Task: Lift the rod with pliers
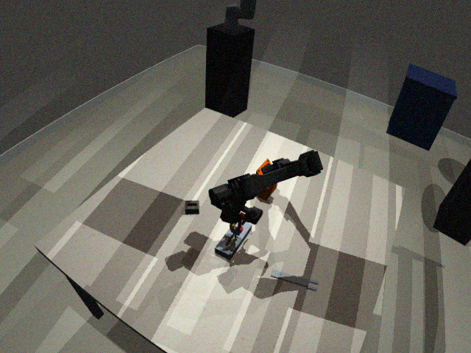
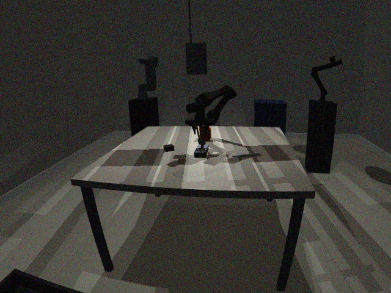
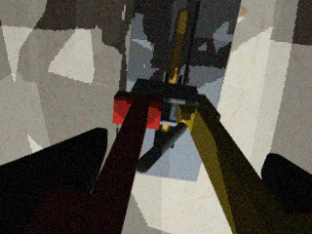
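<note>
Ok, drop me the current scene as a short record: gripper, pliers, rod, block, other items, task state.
gripper: above the block; fingers apart, on either side of the pliers' handles; grip unclear
pliers: red handle, yellow handle; working end toward the block; lock unclear
rod: yellowish, lying in the channel
channel block: grey, on the table
other items: flat forked tool; small dark box
task state: rod not lifted
</note>
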`<state>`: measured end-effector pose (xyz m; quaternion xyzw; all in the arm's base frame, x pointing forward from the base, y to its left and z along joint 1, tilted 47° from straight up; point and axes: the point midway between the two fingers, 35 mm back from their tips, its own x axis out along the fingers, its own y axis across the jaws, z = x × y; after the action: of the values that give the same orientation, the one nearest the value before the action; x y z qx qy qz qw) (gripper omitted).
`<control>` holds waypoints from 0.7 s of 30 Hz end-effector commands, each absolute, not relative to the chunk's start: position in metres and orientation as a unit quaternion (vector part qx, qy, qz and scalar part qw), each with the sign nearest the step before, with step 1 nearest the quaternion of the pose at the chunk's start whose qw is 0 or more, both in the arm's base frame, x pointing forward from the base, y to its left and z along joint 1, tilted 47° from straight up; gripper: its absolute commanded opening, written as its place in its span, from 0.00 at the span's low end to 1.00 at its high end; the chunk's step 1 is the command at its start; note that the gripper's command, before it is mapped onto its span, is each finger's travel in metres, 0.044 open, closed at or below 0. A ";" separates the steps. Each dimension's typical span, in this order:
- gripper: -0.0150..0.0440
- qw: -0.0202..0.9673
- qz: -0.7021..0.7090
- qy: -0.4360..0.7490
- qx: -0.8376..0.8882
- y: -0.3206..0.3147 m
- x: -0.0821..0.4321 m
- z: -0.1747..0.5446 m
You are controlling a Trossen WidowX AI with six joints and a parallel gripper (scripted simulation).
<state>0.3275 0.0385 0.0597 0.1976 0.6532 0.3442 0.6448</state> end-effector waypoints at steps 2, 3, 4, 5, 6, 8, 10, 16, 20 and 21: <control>0.79 0.647 0.342 0.651 0.203 0.040 0.328 0.057; 0.79 0.647 0.342 0.651 0.203 0.041 0.328 0.057; 0.79 0.647 0.342 0.651 0.203 0.041 0.328 0.056; 0.79 0.647 0.342 0.651 0.203 0.042 0.328 0.055; 0.79 0.647 0.342 0.651 0.203 0.043 0.328 0.055; 0.79 0.647 0.342 0.651 0.203 0.044 0.328 0.053; 0.79 0.647 0.342 0.651 0.203 0.046 0.328 0.052; 0.79 0.647 0.342 0.651 0.203 0.050 0.327 0.048; 0.79 0.647 0.342 0.650 0.203 0.052 0.327 0.046; 0.79 0.647 0.342 0.650 0.203 0.053 0.327 0.046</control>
<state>0.3257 0.0534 0.0460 0.1975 0.6530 0.3446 0.6449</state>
